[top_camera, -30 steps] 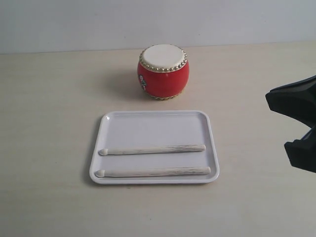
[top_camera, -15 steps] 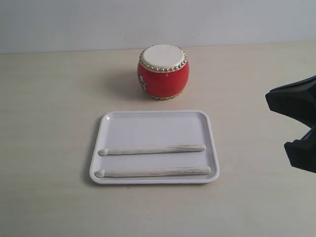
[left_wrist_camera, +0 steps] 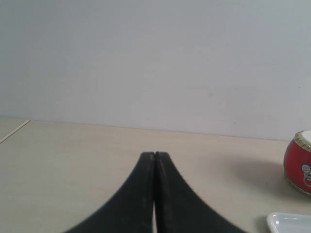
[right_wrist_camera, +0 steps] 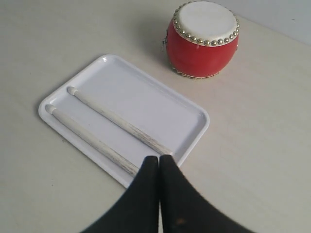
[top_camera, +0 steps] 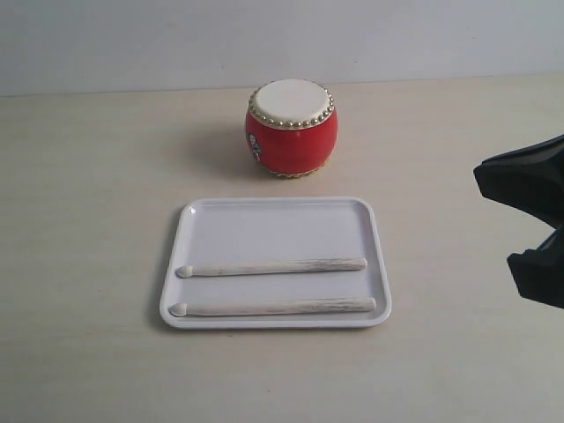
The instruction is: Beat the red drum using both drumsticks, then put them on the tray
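Note:
The red drum (top_camera: 292, 130) with its cream skin stands upright behind the white tray (top_camera: 273, 227). Two pale drumsticks lie side by side on the tray, one (top_camera: 273, 265) farther back and one (top_camera: 278, 307) nearer the front rim, rounded tips pointing left. My right gripper (right_wrist_camera: 159, 158) is shut and empty, hovering just off the tray's right end; its black body (top_camera: 533, 189) shows at the right edge of the exterior view. My left gripper (left_wrist_camera: 155, 154) is shut and empty over bare table. It is outside the exterior view, with the drum (left_wrist_camera: 301, 162) and a tray corner (left_wrist_camera: 289, 222) off to one side.
The beige tabletop (top_camera: 88, 220) spreads around the tray and drum. A plain pale wall (top_camera: 264, 35) closes off the back. In the left wrist view a thin seam or table edge (left_wrist_camera: 14, 131) shows far from the drum.

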Action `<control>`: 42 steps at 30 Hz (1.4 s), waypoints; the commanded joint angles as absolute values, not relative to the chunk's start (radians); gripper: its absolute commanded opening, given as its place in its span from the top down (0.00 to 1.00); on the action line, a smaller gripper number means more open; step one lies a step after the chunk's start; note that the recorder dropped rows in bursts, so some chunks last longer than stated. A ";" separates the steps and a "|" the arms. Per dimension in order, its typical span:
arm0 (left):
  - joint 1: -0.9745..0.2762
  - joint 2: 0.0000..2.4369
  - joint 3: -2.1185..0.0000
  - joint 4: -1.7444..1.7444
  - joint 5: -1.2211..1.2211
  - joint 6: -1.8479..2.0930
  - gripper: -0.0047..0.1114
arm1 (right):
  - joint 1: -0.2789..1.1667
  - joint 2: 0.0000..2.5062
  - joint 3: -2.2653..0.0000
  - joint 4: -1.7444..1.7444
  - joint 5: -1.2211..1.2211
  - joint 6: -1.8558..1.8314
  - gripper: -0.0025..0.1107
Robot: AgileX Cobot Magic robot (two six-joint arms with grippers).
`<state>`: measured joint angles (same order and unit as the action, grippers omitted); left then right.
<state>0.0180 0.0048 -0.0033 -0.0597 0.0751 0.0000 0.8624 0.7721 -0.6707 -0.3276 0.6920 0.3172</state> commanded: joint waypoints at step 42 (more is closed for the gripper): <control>0.012 0.000 0.000 -0.055 0.072 -0.009 0.96 | 0.062 0.000 0.000 -0.037 0.212 0.092 0.98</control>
